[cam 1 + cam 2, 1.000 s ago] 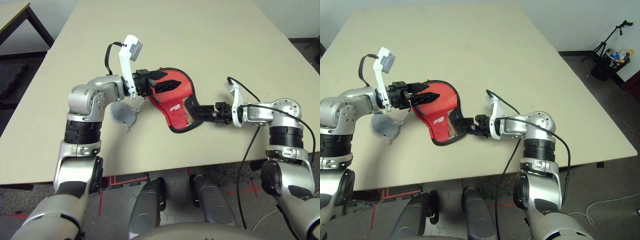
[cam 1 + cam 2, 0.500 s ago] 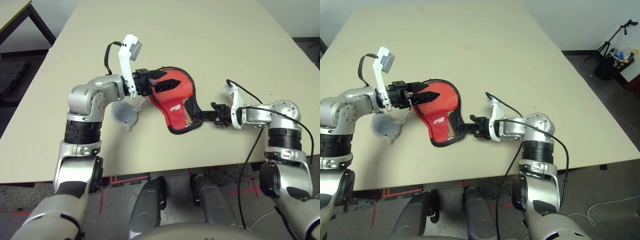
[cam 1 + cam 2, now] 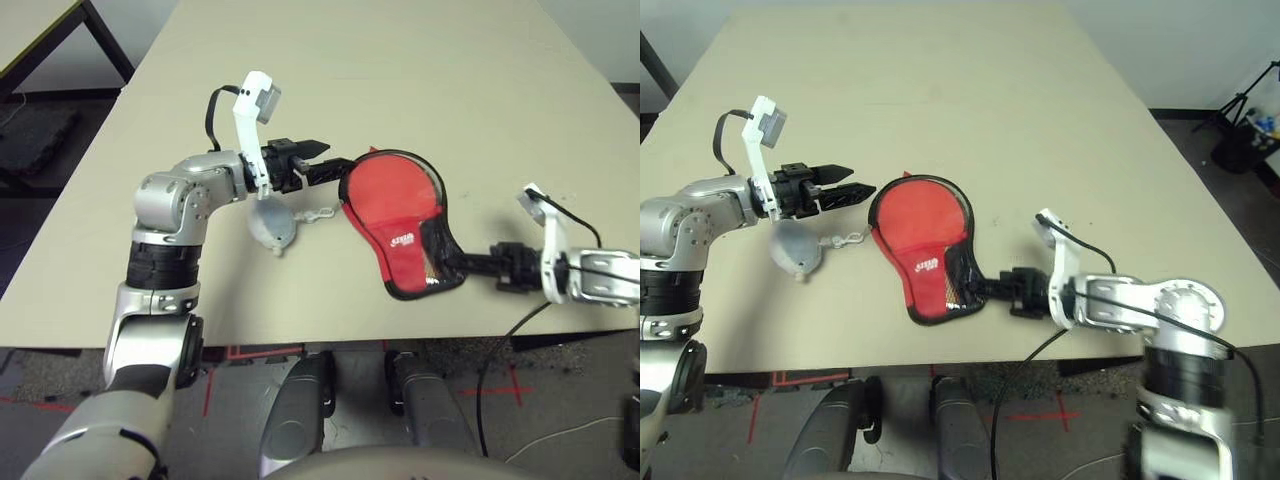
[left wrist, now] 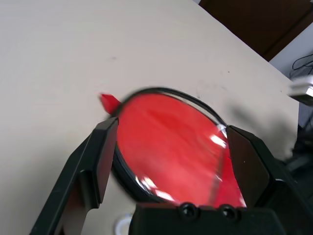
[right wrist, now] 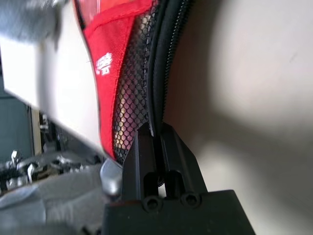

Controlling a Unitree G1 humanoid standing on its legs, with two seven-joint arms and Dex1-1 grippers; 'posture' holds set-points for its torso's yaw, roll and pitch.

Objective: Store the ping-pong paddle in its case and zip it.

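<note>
1. Head views: The case [image 3: 400, 215] lies flat on the tan counter [image 3: 400, 80], near the front edge. It is red with a black zipper rim, a white logo and a black mesh pocket. The right gripper [image 3: 462, 264] has its jaws squeezed together on the narrow end of the case. The left gripper [image 3: 325, 163] hangs just beside the round end, not touching it, with its jaws apart. A small grey teardrop tag [image 3: 272, 226] with a white cord [image 3: 318, 213] lies on the counter under the left gripper, beside the case.

2. Left wrist view: The two black fingers [image 4: 100, 156] stand wide apart. The round red end of the case [image 4: 171, 147] sits between them, a bit farther off.

3. Right wrist view: The jaws pinch the black zipper rim [image 5: 164, 73] tight. The mesh pocket [image 5: 132, 103] and red cloth lie next to it.
</note>
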